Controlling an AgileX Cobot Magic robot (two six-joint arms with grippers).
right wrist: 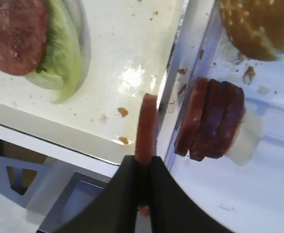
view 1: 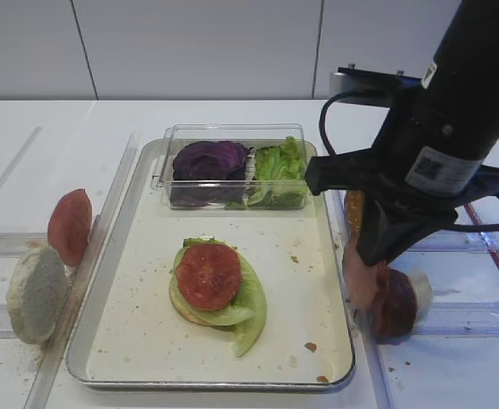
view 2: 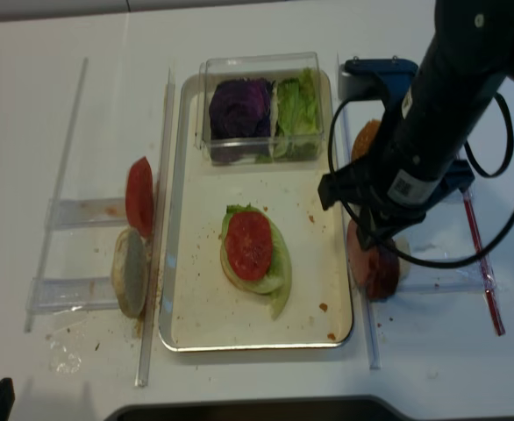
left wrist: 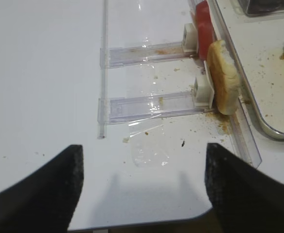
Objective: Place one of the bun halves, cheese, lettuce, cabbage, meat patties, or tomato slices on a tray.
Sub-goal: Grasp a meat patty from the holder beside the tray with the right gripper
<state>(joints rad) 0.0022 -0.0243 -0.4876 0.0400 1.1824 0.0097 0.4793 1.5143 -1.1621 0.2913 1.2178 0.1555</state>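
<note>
My right gripper (right wrist: 143, 167) is shut on a pinkish meat patty (right wrist: 147, 121) held edge-on, just above the right rim of the silver tray (right wrist: 132, 73). The same patty (view 1: 362, 277) hangs beside more meat patties (view 1: 396, 302) standing in the rack right of the tray (view 1: 139, 341). On the tray lies a stack of a bun half, lettuce (view 1: 249, 298) and a tomato slice (view 1: 208, 275). My left gripper (left wrist: 144, 182) is open over bare table, left of an upright pale bun half (left wrist: 224, 80) and a tomato slice (left wrist: 203, 29).
A clear plastic box (view 1: 232, 136) at the tray's back holds purple cabbage (view 1: 209, 162) and lettuce (view 1: 279, 166). A sesame bun half (right wrist: 258, 26) sits in the right rack behind the patties. Clear plastic rack rails (left wrist: 147, 104) run along both sides of the tray.
</note>
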